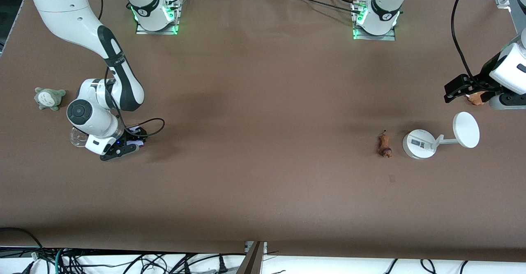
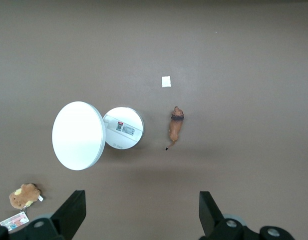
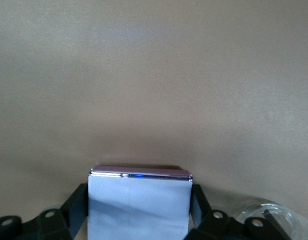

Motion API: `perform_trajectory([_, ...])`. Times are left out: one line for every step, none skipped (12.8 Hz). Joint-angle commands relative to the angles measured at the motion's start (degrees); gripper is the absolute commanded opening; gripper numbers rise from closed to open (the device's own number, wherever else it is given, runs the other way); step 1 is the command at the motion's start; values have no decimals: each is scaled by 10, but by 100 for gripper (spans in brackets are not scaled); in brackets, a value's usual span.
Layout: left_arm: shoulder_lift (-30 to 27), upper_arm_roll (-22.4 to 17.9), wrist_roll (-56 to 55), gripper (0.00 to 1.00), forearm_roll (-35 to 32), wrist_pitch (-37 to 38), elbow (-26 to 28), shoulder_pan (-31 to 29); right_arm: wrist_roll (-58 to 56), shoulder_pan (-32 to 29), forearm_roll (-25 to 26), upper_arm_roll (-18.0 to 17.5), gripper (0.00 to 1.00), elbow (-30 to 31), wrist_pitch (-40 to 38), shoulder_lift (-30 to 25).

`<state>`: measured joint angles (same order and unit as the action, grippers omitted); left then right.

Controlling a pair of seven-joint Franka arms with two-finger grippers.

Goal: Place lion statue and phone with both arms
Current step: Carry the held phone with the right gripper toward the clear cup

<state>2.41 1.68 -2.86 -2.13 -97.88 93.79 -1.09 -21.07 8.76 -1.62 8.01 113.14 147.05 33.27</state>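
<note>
Right gripper (image 1: 132, 146) sits low at the table, lower left of the front view. The phone (image 3: 139, 205) is between its fingers (image 3: 76, 207); whether they clamp it or have let go cannot be told. Left gripper (image 1: 459, 88), at the right edge of the front view, hangs over the table with fingers wide apart, holding nothing. Lion statue (image 1: 384, 144) lies on the table at centre right, just beside the white stand (image 1: 419, 143).
</note>
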Motion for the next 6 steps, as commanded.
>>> perform_trajectory([-7, -1, 10, 100, 13, 9, -1, 1, -16, -14, -10, -7, 100, 7, 3, -14])
perform_trajectory([-7, -1, 9, 100, 13, 9, -1, 1, -14, -13, -10, -8, 100, 7, -3, -29])
perform_trajectory([-7, -1, 9, 100, 13, 9, 0, 1, -13, -13, -10, -8, 100, 3, -33, -48])
perform_trajectory([-7, -1, 9, 100, 13, 9, 0, 0, -9, -13, -10, -9, 100, -6, -74, -67])
perform_trajectory([-7, -1, 8, 100, 13, 9, -1, 0, -6, -13, -11, -9, 100, -16, -117, -89])
perform_trajectory([-7, -1, 8, 100, 13, 9, -1, 1, 9, -13, -14, -9, 100, -26, -161, -112])
